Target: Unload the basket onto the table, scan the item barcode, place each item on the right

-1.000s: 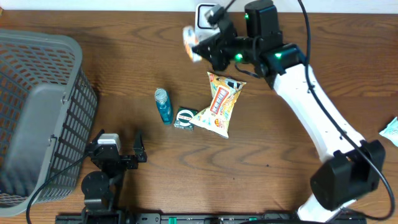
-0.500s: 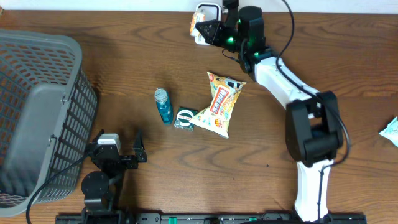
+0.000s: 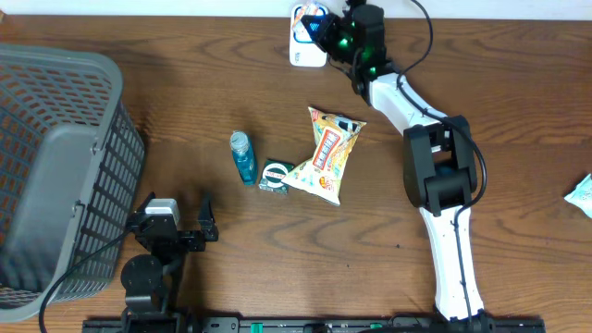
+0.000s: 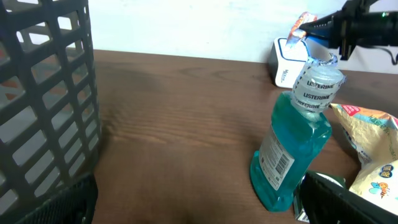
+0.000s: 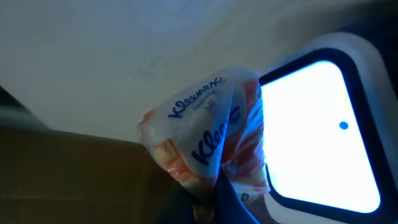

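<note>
Dark brown wood of the desk (image 3: 231,83) runs out to a pale wall. At that far edge my right gripper (image 5: 211,199) is closed on a tissue pack (image 5: 199,143), pinching only the lower part of its soft wrapper. The pack hangs just in front of the scanner (image 5: 317,124), and it covers the left corner of the lit window.

I see the brand name on the side that faces my wrist camera, but I see no barcode. I cannot tell if the code looks toward the window. If it does not, I think the scan will fail and I must turn the pack. The wrapper is thin and creased, so I judge that a fold may bend the code. The pack may also slip or swing in such a small pinch.

Further from the scanner lie a snack bag (image 3: 328,153), a small green box (image 3: 274,176) touching the bag's corner, and a blue mouthwash bottle (image 3: 243,157) just beside the box. They are left of the way back for my right arm, so only a low return that strays left could push them. A pale packet (image 3: 581,196) lies at the right edge.

Farthest away, my left gripper (image 3: 178,215) rests wide open and holds nothing, near the grey basket (image 3: 120,157).
</note>
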`<action>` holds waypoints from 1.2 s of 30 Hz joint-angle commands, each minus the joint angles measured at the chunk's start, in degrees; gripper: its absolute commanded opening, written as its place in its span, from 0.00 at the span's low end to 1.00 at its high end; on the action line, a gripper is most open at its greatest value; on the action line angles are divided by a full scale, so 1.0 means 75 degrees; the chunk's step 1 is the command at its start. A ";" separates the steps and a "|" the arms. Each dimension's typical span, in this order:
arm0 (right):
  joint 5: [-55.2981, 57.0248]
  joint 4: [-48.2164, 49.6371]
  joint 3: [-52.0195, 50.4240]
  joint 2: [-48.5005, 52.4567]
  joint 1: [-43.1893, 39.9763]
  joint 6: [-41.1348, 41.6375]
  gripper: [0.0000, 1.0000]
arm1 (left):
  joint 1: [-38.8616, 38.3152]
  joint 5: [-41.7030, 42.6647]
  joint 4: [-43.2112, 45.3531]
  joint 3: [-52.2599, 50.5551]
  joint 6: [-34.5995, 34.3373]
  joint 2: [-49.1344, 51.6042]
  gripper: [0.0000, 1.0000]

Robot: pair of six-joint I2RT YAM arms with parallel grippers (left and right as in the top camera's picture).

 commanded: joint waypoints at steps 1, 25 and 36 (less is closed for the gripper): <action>0.0195 -0.0076 0.0484 -0.0017 0.0012 -0.0659 0.02 | 0.0038 0.0096 -0.0201 -0.0119 0.0102 -0.0026 1.00; 0.6152 -0.8352 0.0446 -0.2661 -0.2757 -0.4715 0.01 | 0.0038 0.0096 -0.0201 -0.0119 0.0102 -0.0026 1.00; 0.7778 -0.8498 0.0064 -0.1597 -0.5307 -0.5761 0.01 | 0.0038 0.0096 -0.0201 -0.0119 0.0102 -0.0026 1.00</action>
